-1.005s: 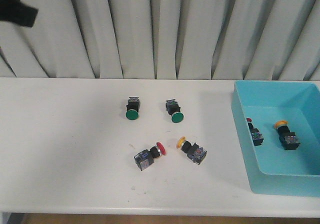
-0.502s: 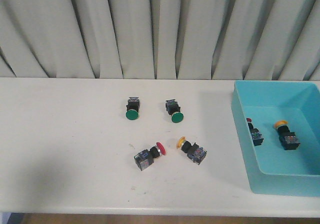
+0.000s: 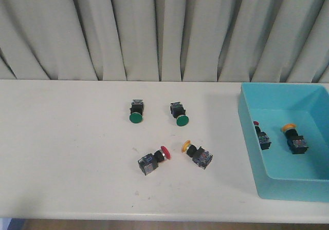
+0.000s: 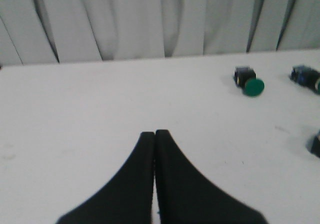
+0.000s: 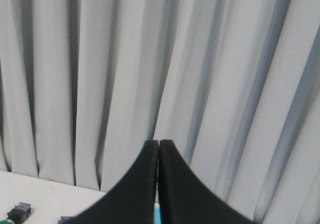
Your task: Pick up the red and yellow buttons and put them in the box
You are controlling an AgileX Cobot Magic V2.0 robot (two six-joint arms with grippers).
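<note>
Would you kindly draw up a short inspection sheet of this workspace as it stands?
Surface: white table, faint specks.
Job's things: red button and yellow button lie on the table; one red and one yellow already in the blue box.
Clutter: two green buttons.
Grippers: left gripper shut, empty; right gripper shut, empty.
Cables: nothing seen.
Surroundings: grey curtain behind.

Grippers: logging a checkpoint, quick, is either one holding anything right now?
Left gripper: closed, fingers pressed together, holding nothing.
Right gripper: closed, fingers pressed together, holding nothing.
</note>
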